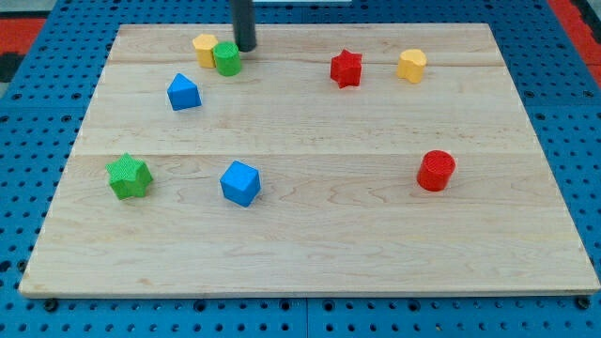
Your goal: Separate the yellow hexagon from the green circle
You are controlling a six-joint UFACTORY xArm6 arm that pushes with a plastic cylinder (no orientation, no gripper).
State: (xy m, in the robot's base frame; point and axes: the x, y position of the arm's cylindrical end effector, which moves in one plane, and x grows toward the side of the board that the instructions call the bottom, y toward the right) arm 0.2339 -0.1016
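Observation:
The yellow hexagon (204, 49) sits near the board's top left, touching the green circle (226, 58), which lies just to its right and slightly lower. My tip (245, 47) is at the end of the dark rod, just to the right of the green circle and a little above it, very close to it or touching it.
A blue block (183, 92) lies below the pair. A green star (129, 176) and a blue cube (240, 182) are at the lower left. A red star (346, 68) and a yellow heart (411, 65) are at the top right, a red cylinder (436, 170) at the right. The wooden board (310, 253) rests on a blue pegboard.

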